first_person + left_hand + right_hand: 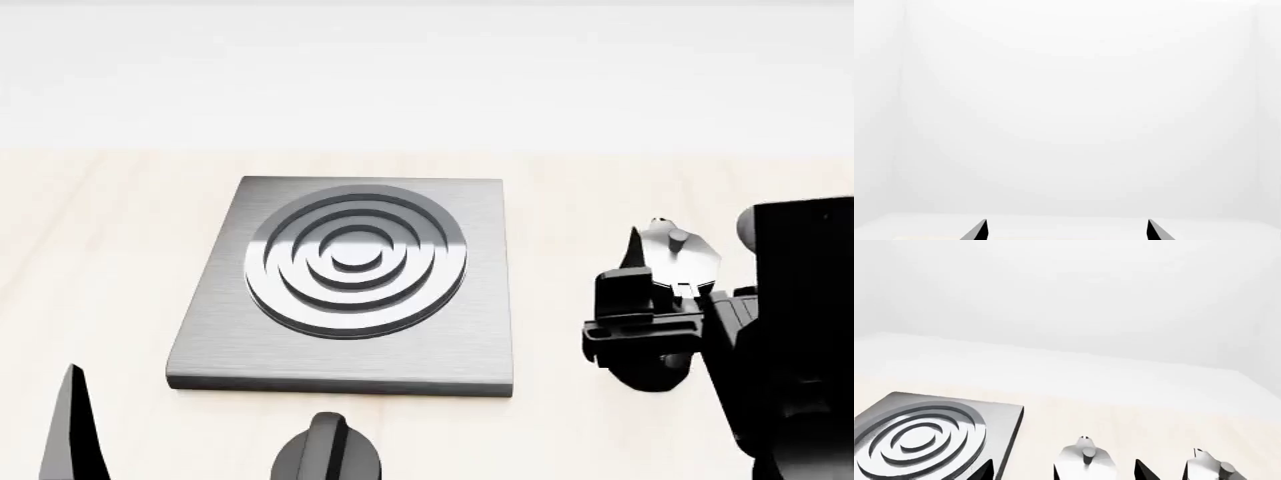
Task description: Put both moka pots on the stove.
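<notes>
The stove [214,330] is a flat brushed-grey plate with ring burners, lying mid-table; it also shows in the right wrist view [1001,420]. One moka pot [681,252] with a silvery lid stands to the right of the stove. In the right wrist view this pot [1084,460] stands between the spread jaws of my right gripper [1065,472], untouched, with the second moka pot [1211,471] beside it. In the head view the second pot is hidden behind my right arm. My left gripper [1067,231] is open and empty, facing a white wall.
A short black round knob [327,450] sits just in front of the stove's near edge. One of my left gripper's fingers [74,430] shows at the lower left. The pale wooden table [107,220] runs back to a white wall.
</notes>
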